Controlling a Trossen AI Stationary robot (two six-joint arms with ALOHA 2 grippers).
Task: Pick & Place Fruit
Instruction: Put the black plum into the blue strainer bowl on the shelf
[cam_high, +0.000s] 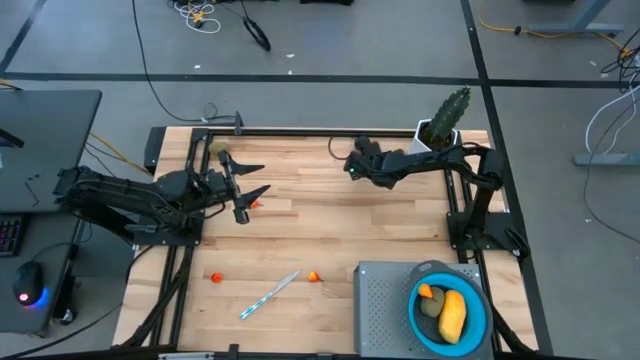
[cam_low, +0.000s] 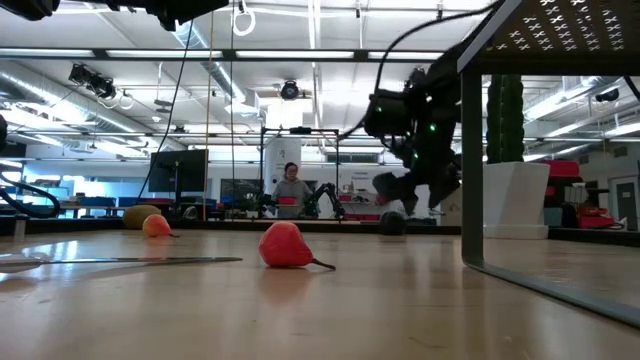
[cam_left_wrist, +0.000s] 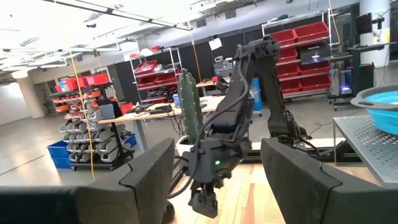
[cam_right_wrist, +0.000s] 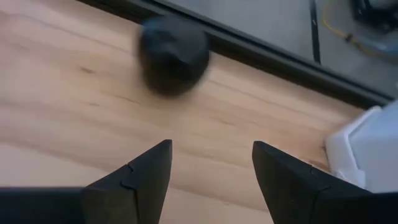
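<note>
From above, the right gripper (cam_high: 352, 163) is hanging over the far middle of the table (cam_high: 330, 235) near the cactus (cam_high: 447, 117), while the left gripper (cam_high: 247, 187) is waiting at the left with an orange-red piece (cam_high: 256, 204) just beside its fingers; two more tiny orange-red pieces (cam_high: 216, 277) are lying near the front edge by a white-and-blue stick (cam_high: 269, 295), and the blue bowl (cam_high: 419, 318) at the front right is already holding the yellow oblong (cam_high: 454, 315) and olive-brown oval (cam_high: 430, 308). At table height, the right gripper is hovering just above the black ball (cam_low: 392, 223), which is sitting on the wood at the far side. The left wrist view is showing its own fingers (cam_left_wrist: 149, 177) standing apart with nothing between them. The right wrist view is showing its fingers (cam_right_wrist: 146, 174) apart and empty, the black ball lying ahead, untouched. Judging by its look, the ball is probably light, hard, smooth and ready to roll, so taking it across its widest middle seems safest
</note>
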